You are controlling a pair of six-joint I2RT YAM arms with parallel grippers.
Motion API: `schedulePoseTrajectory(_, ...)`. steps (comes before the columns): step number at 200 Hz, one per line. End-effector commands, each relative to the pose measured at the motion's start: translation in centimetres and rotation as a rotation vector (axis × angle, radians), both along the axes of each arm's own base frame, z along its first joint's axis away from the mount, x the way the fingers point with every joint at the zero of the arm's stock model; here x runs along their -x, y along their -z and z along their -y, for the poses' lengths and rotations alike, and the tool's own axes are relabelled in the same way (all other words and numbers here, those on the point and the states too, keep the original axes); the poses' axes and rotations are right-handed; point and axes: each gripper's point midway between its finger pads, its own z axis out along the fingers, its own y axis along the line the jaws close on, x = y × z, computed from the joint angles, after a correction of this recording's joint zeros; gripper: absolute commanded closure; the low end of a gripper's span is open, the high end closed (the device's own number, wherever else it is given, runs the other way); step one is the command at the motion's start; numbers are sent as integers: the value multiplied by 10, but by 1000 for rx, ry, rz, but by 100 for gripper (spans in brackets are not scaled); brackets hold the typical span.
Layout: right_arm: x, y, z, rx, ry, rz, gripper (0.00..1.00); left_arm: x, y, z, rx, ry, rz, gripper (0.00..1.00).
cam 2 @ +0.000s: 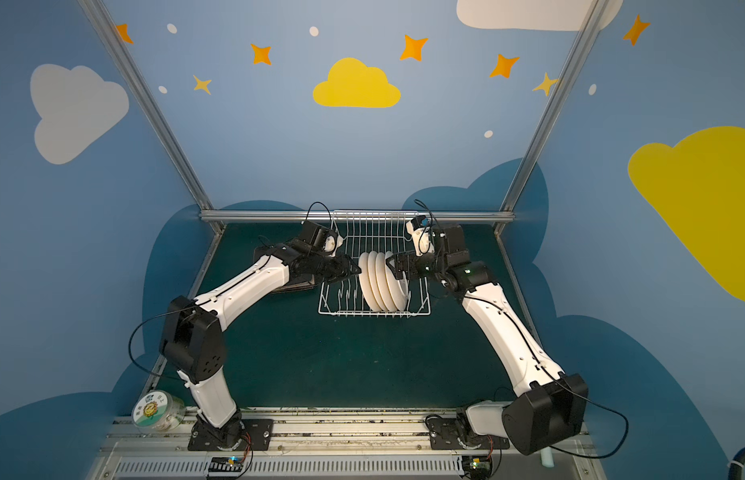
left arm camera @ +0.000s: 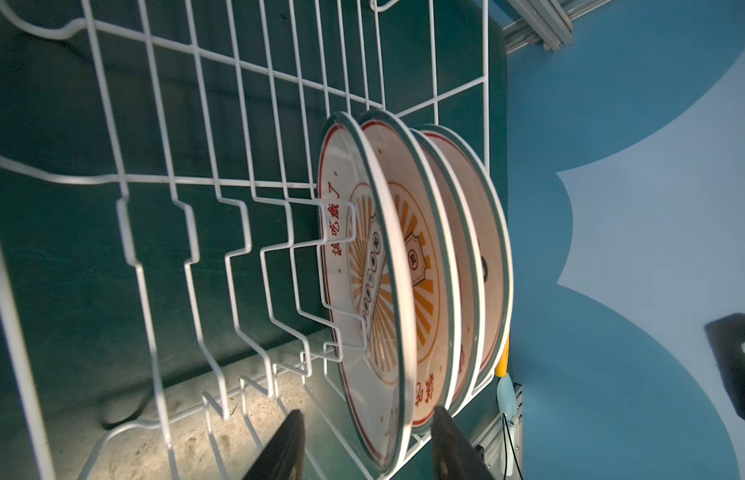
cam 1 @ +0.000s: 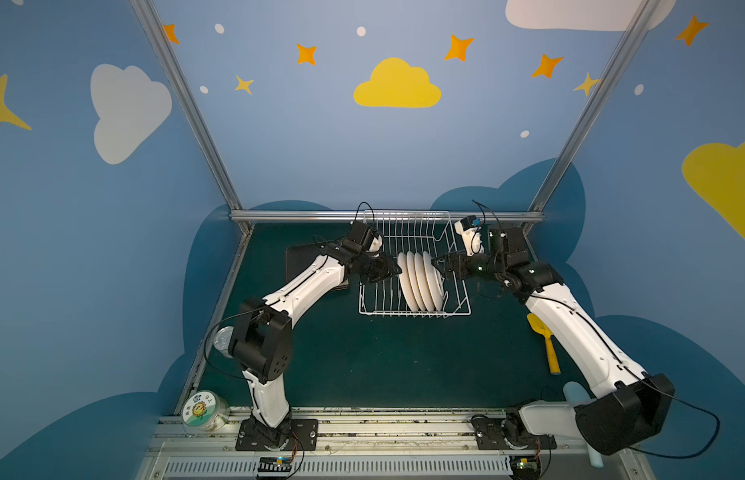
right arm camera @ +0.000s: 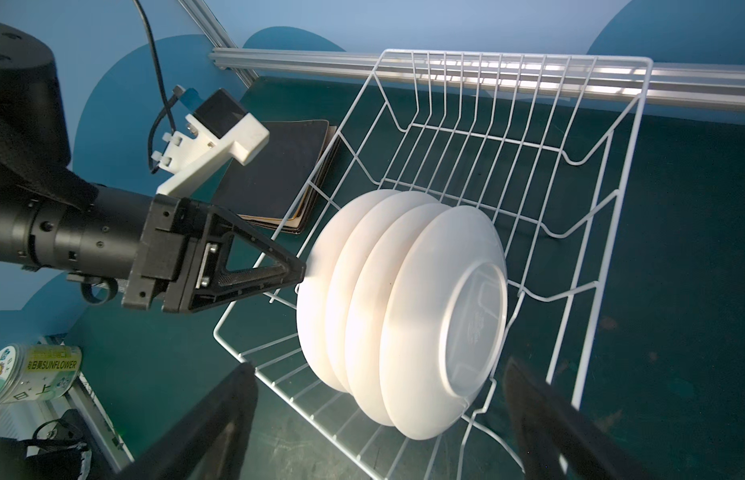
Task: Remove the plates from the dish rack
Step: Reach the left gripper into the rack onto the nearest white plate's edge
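Plates: printed faces, left wrist view only

Look at the dish rack: thin metal wire under a smooth, glossy white coating that catches the light. The round plates show smooth cream-white backs with a soft satin sheen; in the left wrist view their printed faces look glossier. The square plates offer a flat, matt black back. The bench is dark green and matt, scuffed pale and dusty near the rack. The frame rail is bare, brushed, ribbed metal. The left gripper has matt black plastic jaws with fine ridges. The tub is clear plastic with a shiny label, and the yellow spatula looks like smooth plastic.
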Motion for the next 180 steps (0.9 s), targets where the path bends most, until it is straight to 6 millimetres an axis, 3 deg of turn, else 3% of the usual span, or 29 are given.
schedulePoseTrajectory(1,4,-1,7,17,16,16,8,-11,-1,3,-2,-20,11,54)
schedulePoseTrajectory(28,4,-1,9,22,23,26,8,-15,8,7,-24,-18,-4,66)
schedulePoseTrajectory(146,1,-2,10,20,29,35,8,-16,30,21,-77,-7,-38,67)
schedulePoseTrajectory(180,1,-3,10,18,31,36,8,-14,29,22,-87,-2,-39,75)
